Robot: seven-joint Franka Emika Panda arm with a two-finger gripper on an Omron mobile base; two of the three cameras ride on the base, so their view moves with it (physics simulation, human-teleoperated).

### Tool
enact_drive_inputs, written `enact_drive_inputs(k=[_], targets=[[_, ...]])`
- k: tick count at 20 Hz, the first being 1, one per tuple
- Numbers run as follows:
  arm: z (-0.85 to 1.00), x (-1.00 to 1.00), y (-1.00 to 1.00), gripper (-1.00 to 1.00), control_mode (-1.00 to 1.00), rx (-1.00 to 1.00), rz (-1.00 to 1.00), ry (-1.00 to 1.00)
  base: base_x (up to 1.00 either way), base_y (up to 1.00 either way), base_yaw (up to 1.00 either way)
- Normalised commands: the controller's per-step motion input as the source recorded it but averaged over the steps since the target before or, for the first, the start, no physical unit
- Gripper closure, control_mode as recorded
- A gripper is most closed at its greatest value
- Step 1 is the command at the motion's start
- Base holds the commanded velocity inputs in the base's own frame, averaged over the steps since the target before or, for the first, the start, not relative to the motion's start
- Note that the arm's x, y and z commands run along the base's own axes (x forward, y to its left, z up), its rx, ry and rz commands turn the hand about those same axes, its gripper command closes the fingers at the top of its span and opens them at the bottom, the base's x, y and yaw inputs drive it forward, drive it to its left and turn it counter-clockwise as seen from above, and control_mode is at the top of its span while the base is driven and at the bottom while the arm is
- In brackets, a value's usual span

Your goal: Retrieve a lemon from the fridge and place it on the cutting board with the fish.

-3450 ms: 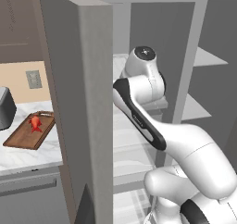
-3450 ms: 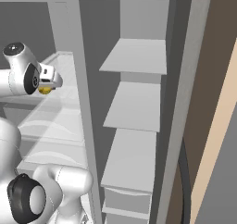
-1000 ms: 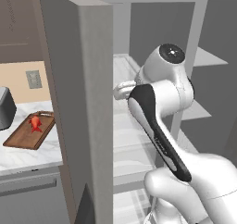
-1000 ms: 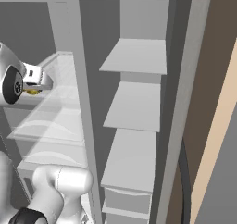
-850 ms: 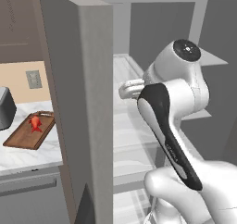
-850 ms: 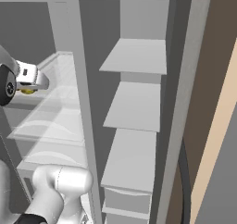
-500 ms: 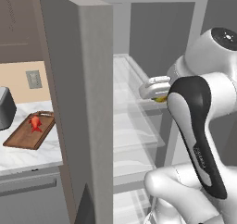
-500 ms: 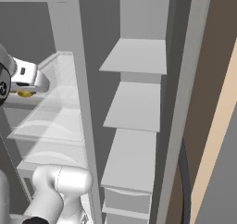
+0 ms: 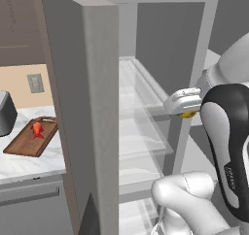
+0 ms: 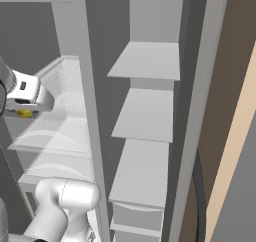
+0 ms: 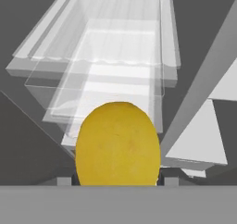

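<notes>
My gripper [image 9: 185, 110] is shut on the yellow lemon [image 9: 188, 115], holding it in the air in front of the open fridge [image 9: 92, 108], beside the post between its two sides. The right base view has the gripper [image 10: 25, 108] at the far left with the lemon [image 10: 24, 113] under the white hand. Seen from the hand, the lemon [image 11: 118, 144] sits large between the fingertips, with glass shelves beyond. Left of the fridge, on the counter, lies the brown cutting board [image 9: 22, 144] with the red-orange fish [image 9: 37, 128] on it.
The open grey fridge door [image 9: 73, 83] stands between the arm and the counter. Clear glass shelves [image 9: 141, 127] fill the fridge's left side and grey shelves [image 10: 145, 116] its right. A dark toaster [image 9: 5, 113] sits behind the board.
The arm has swung back out of the fridge, carrying the lemon to the right and a little lower in the left base view. The grip on the lemon is unchanged.
</notes>
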Motion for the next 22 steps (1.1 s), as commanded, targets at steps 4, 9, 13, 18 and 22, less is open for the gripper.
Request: enact_drive_inputs(k=[4, 9, 13, 18, 22], targets=[[-0.29, -0.07, 0.0, 1.0, -1.0, -0.02, 0.0, 0.0, 0.0, 0.0, 0.0], [-0.11, 0.0, 0.0, 1.0, -1.0, 0.0, 0.0, 0.0, 0.0, 0.0, 0.0], [0.0, 0.0, 0.0, 1.0, -1.0, 0.0, 0.0, 0.0, 0.0, 0.0, 0.0], [0.0, 0.0, 0.0, 1.0, -1.0, 0.0, 0.0, 0.0, 0.0, 0.0, 0.0], [0.0, 0.0, 0.0, 1.0, -1.0, 0.0, 0.0, 0.0, 0.0, 0.0, 0.0]])
